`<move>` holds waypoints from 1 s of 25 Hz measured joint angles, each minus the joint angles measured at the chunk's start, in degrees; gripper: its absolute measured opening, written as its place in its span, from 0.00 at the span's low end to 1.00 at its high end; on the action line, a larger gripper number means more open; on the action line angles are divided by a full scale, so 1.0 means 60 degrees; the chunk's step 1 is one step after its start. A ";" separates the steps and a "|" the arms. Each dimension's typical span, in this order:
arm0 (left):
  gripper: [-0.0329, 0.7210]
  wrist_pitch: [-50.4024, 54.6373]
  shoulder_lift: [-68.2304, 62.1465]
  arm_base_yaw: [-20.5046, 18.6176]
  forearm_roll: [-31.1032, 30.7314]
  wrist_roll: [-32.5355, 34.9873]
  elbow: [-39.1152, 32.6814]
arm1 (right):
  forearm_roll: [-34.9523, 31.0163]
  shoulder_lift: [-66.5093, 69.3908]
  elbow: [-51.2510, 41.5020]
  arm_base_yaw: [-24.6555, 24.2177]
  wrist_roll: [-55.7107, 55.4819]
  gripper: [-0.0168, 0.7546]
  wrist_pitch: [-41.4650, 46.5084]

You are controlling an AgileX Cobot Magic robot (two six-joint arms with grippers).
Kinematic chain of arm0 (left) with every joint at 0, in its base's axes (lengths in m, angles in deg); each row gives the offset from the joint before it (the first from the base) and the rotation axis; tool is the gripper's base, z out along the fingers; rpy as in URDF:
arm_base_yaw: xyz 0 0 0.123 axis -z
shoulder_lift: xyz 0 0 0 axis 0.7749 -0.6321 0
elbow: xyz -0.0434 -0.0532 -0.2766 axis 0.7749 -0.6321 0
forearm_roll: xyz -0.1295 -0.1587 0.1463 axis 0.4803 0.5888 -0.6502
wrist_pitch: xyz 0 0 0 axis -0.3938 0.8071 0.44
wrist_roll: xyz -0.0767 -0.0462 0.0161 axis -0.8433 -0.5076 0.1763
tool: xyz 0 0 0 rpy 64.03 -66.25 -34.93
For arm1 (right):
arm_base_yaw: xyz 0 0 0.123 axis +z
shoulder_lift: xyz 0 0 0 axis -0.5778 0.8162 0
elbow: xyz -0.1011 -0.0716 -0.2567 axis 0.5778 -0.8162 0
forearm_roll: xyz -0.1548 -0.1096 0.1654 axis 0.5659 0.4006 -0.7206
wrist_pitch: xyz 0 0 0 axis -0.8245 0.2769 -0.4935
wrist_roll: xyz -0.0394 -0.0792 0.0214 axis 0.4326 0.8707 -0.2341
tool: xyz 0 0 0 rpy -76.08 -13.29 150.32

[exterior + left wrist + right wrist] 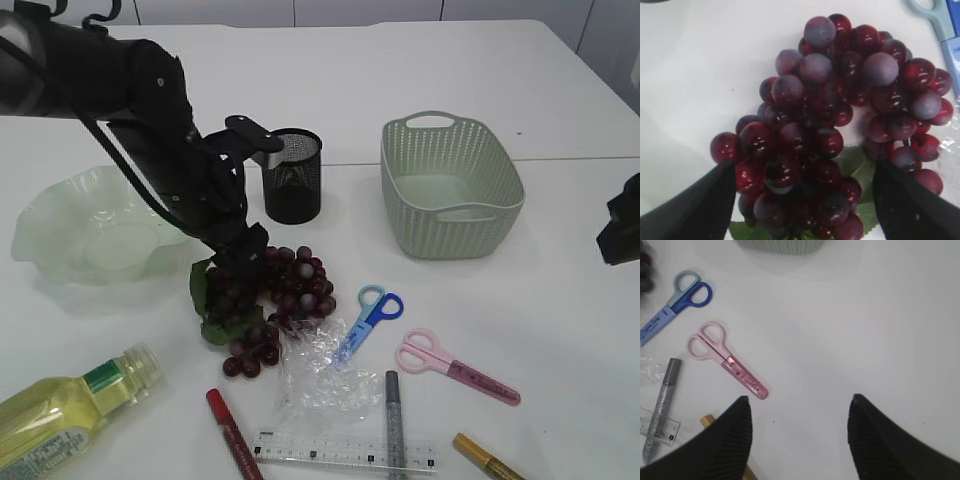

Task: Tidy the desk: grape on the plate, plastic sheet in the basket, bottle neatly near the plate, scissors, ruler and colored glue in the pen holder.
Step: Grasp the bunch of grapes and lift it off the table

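Bottle (55, 410) label and ruler (345, 453) markings are too blurred to read.

Glossy dark-red grapes (830, 115), crinkled clear plastic sheet (322, 375), black mesh pen holder (293, 175), matt perforated basket (450, 185)

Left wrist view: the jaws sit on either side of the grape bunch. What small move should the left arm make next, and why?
Probably close the left gripper on the grape bunch. Its jaws stand open with the lower grapes and leaves between them, so the bunch looks framed for a grasp but not yet pinched. The bunch lies on the table beside the green plate, so gripping comes before any lift.
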 joint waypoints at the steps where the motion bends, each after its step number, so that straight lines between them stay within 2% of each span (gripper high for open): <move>1: 0.87 -0.0021 0.0000 0.0015 -0.0069 -0.0047 0.0000 | 0.0000 0.0000 0.0000 0.0000 0.0000 0.60 0.0000; 18: 0.86 -0.0459 -0.0858 0.0059 -0.0057 -0.0149 0.0019 | 0.0000 0.0000 0.0000 0.0000 0.0000 0.60 0.0000; 21: 0.80 -0.0457 -0.0867 0.0059 -0.0042 -0.0149 0.0054 | 0.0000 0.0000 0.0000 0.0000 0.0000 0.60 0.0000; 25: 0.64 -0.0457 -0.0867 0.0059 -0.0016 -0.0149 0.0102 | 0.0000 0.0000 0.0000 0.0000 0.0000 0.60 0.0000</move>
